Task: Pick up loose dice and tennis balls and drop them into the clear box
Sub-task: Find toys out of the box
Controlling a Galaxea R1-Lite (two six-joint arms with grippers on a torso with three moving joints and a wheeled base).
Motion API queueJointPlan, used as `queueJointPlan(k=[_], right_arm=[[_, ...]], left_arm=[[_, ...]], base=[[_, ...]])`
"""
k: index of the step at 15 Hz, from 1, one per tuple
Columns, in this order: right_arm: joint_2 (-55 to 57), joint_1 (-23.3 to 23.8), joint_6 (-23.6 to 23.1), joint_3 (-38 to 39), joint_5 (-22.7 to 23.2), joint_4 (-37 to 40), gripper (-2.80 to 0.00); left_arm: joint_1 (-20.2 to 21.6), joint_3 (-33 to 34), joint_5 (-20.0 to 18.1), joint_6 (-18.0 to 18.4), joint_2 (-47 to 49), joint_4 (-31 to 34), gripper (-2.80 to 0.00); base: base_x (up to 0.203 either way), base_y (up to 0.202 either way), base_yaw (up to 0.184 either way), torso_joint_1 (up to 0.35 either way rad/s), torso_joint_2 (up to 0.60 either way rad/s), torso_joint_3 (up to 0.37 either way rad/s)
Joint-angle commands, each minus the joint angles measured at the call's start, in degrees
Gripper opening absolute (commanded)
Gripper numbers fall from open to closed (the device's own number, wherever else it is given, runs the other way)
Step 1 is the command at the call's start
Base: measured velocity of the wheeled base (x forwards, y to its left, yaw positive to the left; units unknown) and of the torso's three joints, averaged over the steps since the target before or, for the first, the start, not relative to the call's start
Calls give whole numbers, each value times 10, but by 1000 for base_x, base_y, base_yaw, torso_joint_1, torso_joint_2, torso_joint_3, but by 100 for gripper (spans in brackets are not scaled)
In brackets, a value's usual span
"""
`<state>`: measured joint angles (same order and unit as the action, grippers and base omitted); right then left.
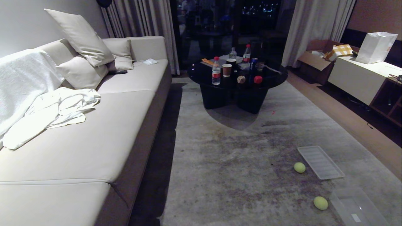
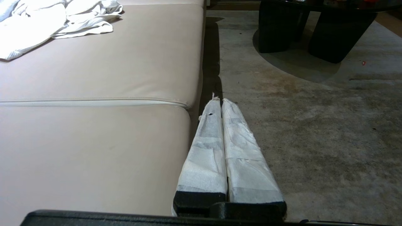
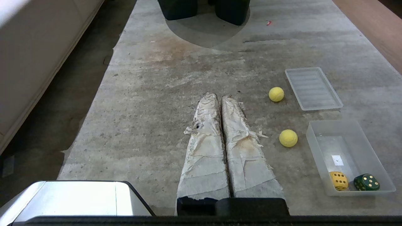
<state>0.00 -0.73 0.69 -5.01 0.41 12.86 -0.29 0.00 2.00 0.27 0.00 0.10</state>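
Right wrist view, clear box (image 3: 361,135), blank white sticker (image 3: 337,160)

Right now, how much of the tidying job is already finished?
Done: the yellow die and dark green die lie in the clear box. In hand: nothing; the left gripper and right gripper are shut, empty. Left: two tennis balls on the rug, plus the red die and tan die on the black table.

Head camera high over rug (image 1: 238,150); wrist cameras low, forward, sharing it.
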Motion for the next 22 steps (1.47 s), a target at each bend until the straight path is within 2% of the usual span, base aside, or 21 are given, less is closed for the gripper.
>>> queueJointPlan(k=[1, 4, 6, 18, 22], right_arm=[[1, 0, 0, 0, 0, 1, -280], [1, -1, 0, 0, 0, 1, -280], [1, -1, -1, 0, 0, 1, -280], [1, -1, 0, 0, 0, 1, -280], [1, -1, -2, 0, 0, 1, -280]], left_arm=[[0, 1, 0, 0, 1, 0, -280], [0, 1, 0, 0, 1, 0, -280], [0, 1, -9, 12, 1, -1, -280], [0, 1, -2, -1, 1, -1, -280], [0, 1, -2, 2, 1, -1, -280]], base=[[0, 0, 0, 0, 0, 0], [0, 0, 0, 0, 0, 0], [0, 0, 0, 0, 0, 0], [0, 0, 0, 0, 0, 0], [169, 0, 0, 1, 2, 1]])
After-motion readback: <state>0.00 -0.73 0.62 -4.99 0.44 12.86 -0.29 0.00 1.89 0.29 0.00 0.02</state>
